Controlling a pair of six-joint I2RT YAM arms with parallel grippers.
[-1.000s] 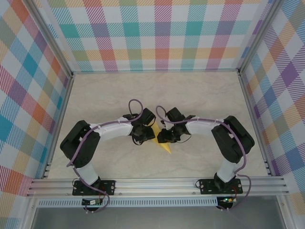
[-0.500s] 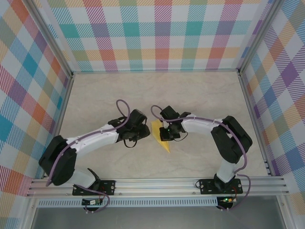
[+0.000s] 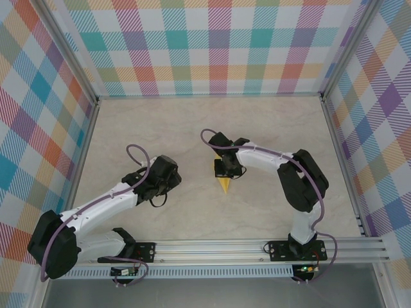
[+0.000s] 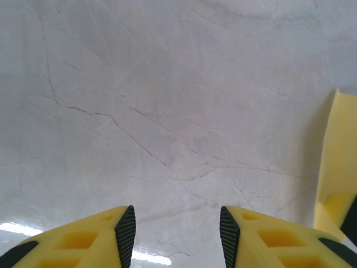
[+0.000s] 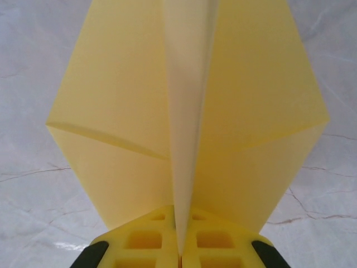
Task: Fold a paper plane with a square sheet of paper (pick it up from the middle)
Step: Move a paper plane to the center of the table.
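Observation:
The yellow paper plane (image 5: 251, 111) is a folded dart with a centre crease. Its two wings spread out ahead of my right gripper (image 5: 179, 245), which is shut on the centre fold. From above, the paper's pointed tip (image 3: 224, 185) sticks out toward the near side from under the right gripper (image 3: 222, 172) at mid-table. My left gripper (image 3: 170, 181) sits to the left of the paper, apart from it. Its jaws (image 4: 175, 234) are open with only bare table between them. An edge of the yellow paper (image 4: 337, 162) shows at the right of the left wrist view.
The pale marble tabletop (image 3: 270, 122) lies inside checked walls (image 3: 212, 45) and a metal frame. An aluminium rail (image 3: 212, 247) with both arm bases runs along the near edge.
The left arm has pulled back to the left, away from the paper, its jaws widening. The right gripper has shut on the paper's centre fold, and the paper now looks narrower from above.

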